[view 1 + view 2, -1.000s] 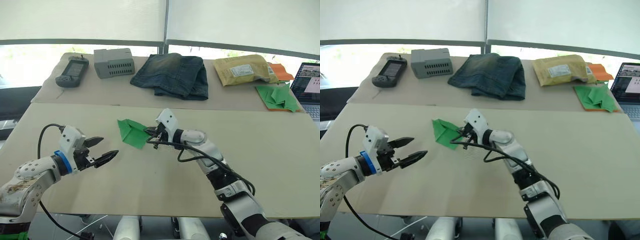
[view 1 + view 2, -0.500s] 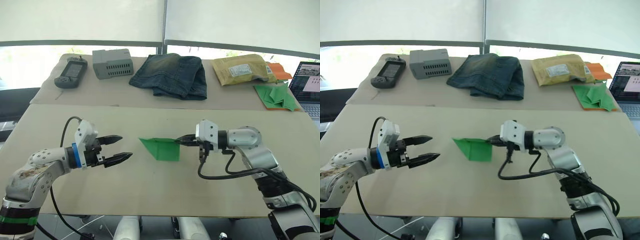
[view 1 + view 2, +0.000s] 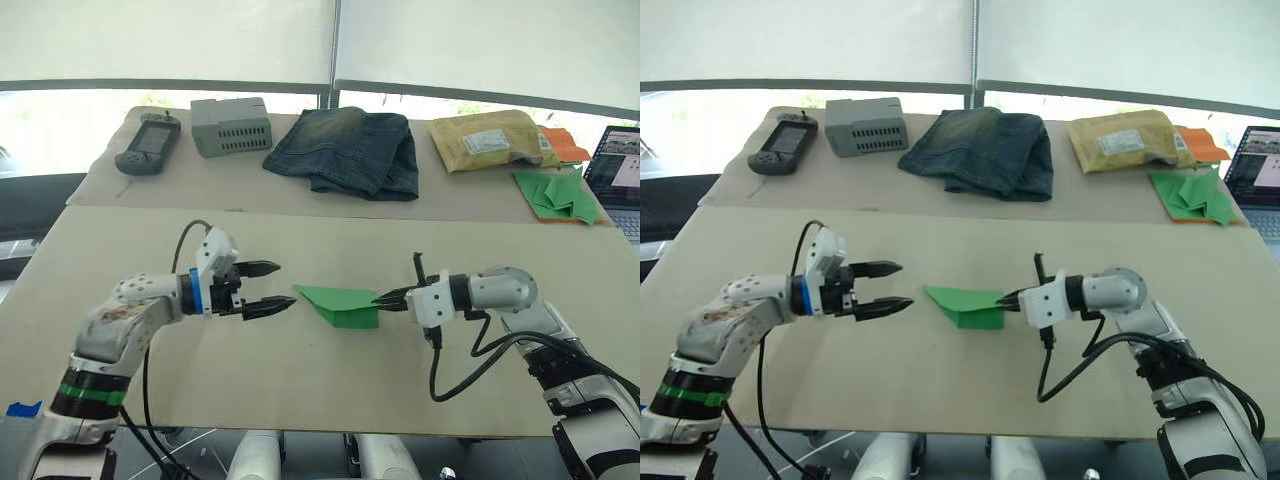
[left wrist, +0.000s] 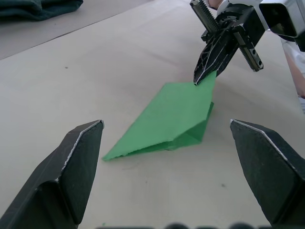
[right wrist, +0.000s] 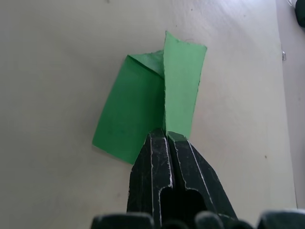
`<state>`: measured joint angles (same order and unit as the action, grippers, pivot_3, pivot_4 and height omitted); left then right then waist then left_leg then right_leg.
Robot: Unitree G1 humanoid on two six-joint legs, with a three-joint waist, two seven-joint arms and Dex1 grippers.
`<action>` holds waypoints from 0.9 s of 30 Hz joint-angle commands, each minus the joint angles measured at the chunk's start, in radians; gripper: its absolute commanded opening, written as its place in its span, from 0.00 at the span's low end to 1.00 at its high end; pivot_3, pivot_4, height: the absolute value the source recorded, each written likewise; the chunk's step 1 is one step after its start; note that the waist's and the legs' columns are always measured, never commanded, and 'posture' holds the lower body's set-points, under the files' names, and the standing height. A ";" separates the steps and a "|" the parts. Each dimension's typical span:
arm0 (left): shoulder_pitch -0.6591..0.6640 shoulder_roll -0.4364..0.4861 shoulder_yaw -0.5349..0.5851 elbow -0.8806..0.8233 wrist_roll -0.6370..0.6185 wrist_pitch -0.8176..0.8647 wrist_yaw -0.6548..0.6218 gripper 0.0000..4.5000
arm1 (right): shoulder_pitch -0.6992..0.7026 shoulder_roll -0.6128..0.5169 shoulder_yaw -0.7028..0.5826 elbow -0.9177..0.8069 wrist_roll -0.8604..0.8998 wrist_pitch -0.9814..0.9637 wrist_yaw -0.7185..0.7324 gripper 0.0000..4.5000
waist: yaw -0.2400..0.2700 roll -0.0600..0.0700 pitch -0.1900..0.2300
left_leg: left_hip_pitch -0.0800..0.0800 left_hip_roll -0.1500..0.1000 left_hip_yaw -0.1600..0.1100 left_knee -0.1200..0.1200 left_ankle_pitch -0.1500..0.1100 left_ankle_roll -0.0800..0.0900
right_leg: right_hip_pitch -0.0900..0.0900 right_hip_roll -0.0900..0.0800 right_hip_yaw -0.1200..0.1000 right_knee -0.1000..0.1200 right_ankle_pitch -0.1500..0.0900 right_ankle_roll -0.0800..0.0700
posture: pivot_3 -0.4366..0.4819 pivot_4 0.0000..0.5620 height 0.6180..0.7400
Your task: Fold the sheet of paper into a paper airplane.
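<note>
1. Right gripper (image 3: 385, 299) at about 3 o'clock of table centre, fingers pressed together on the near-right corner of the paper airplane (image 3: 342, 304); the right wrist view has both black fingers closed over the green edge.
2. Left gripper (image 3: 278, 288) at about 9 o'clock, fingers spread apart, nothing between them, tips aimed toward the paper's pointed end, near it but not touching.
3. Paper airplane lies between the two grippers on the beige table (image 3: 300, 385), a folded green wedge. Narrow point faces 9 o'clock, wide layered end faces 3 o'clock. One flap stands up slightly at the pinched end.
4. Beyond, at 12 o'clock, on the far strip of table: blue jeans (image 3: 350, 150), folded in a heap.
5. At 11 o'clock: grey box (image 3: 231, 126) with vent slots; further toward 10 o'clock, a dark handheld device (image 3: 147, 144).
6. At 1 o'clock: yellow padded envelope (image 3: 490, 139). Toward 2 o'clock, a heap of green paper pieces (image 3: 556, 194) with an orange sheet (image 3: 563, 146) behind it.
7. Far edge at 2 to 3 o'clock: laptop (image 3: 620, 170), screen lit.
</note>
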<state>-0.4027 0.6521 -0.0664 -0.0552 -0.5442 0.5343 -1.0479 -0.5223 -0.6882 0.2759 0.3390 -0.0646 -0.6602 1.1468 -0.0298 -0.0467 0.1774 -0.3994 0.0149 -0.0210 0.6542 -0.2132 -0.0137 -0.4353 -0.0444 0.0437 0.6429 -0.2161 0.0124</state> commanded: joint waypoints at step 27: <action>-0.190 -0.275 -0.281 0.504 0.432 -0.395 -0.070 0.01 | 0.086 -0.002 -0.002 -0.103 0.059 0.095 -0.075 0.00 | 0.035 0.001 0.000 | 0.010 -0.001 -0.001 0.006 -0.002 0.003 | 0.016 0.000 0.000 -0.001 -0.001 0.003 | 0.48 0.27 0.91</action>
<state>-0.5937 0.3797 -0.3262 0.4193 -0.1498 0.1390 -1.1051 -0.4398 -0.6881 0.3012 0.2912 -0.0572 -0.6090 1.0660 0.0051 -0.0462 0.1770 -0.3892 0.0136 -0.0216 0.6605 -0.2147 -0.0112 -0.4194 -0.0447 0.0442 0.6419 -0.2166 0.0150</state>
